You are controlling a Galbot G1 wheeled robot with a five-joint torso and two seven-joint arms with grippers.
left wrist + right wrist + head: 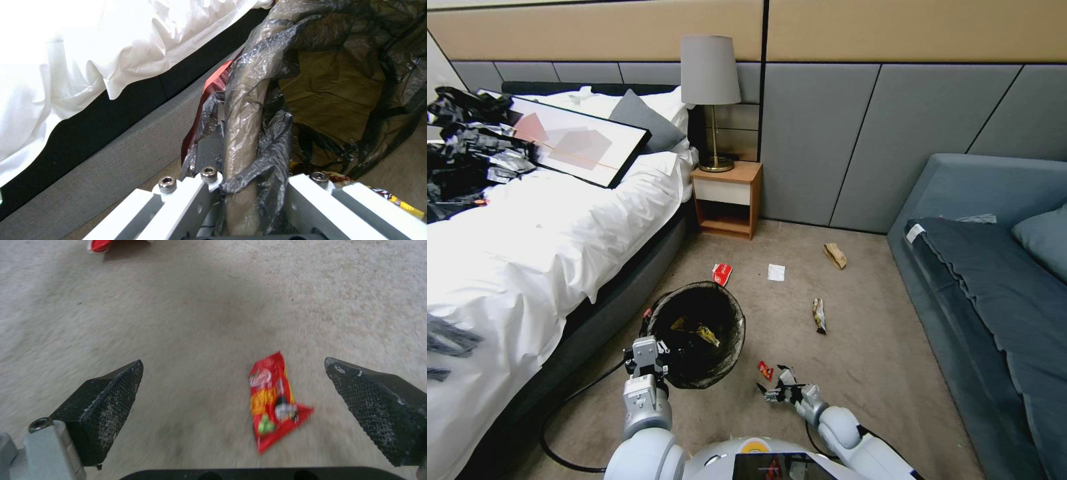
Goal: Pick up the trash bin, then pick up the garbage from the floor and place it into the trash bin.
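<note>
— What's nearest, low in the frame?

— The left gripper [650, 363], lower left of centre, pinching the near rim of the trash bin [697, 333]. From its wrist you can see the two fingers [209, 156] pressed either side of the rim, with the black bag crumpled between them. The bin hangs tilted toward us beside the bed [527, 233], and there's a yellow wrapper [707, 335] inside.

— And the other arm?

— The right gripper [775, 389] is low, right of centre, fingers spread wide just above the carpet [880, 347]. A small red packet [766, 371] lies flat right beside it; in the wrist camera that packet [272, 400] sits between the two black pads [111, 406], not touched.

— Farther back?

— A dark wrapper [819, 315] mid-frame, then a red wrapper [722, 273] and a white paper scrap [776, 272] behind the bin. Beyond those, a crumpled brown paper bag [835, 255] near the wall, and the nightstand [727, 199] with a lamp [710, 100] at upper centre. A sofa [994, 267] runs along the right.
</note>
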